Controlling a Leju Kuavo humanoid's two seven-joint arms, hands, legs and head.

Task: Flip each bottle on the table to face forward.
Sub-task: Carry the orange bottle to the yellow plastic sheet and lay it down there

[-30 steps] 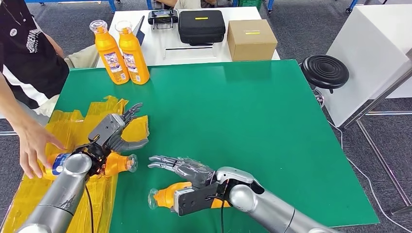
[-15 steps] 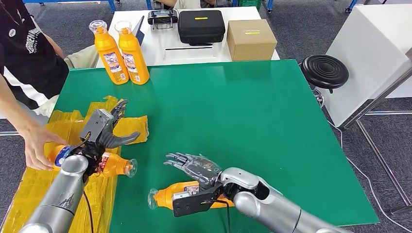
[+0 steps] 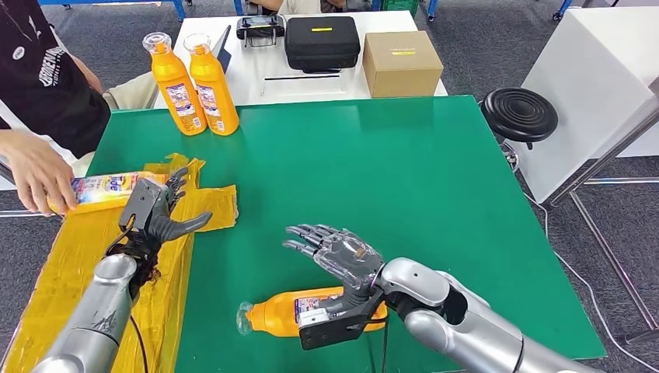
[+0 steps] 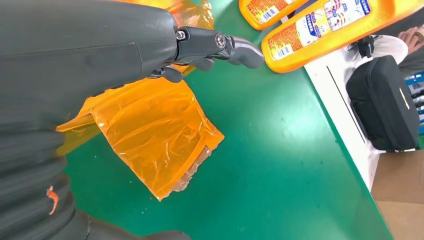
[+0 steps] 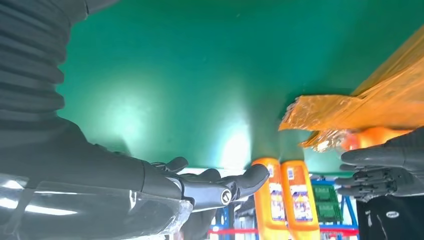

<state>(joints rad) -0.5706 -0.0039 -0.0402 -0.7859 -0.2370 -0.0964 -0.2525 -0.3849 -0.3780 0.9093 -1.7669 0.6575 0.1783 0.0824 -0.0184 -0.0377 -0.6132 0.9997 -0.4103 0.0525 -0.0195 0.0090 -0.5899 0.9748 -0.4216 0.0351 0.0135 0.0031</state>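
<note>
An orange bottle (image 3: 311, 309) lies on its side at the front of the green table (image 3: 404, 171), label up and cap to the left. My right hand (image 3: 338, 252) hovers open just above it, fingers spread, holding nothing. My left hand (image 3: 155, 208) is open over the yellow plastic sheet (image 3: 85, 264), empty. A person's hand (image 3: 31, 175) holds another orange bottle (image 3: 109, 189) level in the air, just beyond my left hand. Two more orange bottles (image 3: 177, 81) (image 3: 211, 81) stand upright at the table's back left corner; the left wrist view shows them (image 4: 340, 25) (image 4: 262, 10) past my fingertips (image 4: 240, 47).
The crumpled yellow sheet (image 4: 155, 135) covers the table's left side. Behind the green table stands a white table with a black case (image 3: 322, 43) and a cardboard box (image 3: 402, 64). A black stool (image 3: 519, 115) is at the right. The person stands at the left edge.
The person picked up the bottle that lay under my left hand and carried it back and left. My left hand drew back and left. My right hand moved to the right over the front bottle.
</note>
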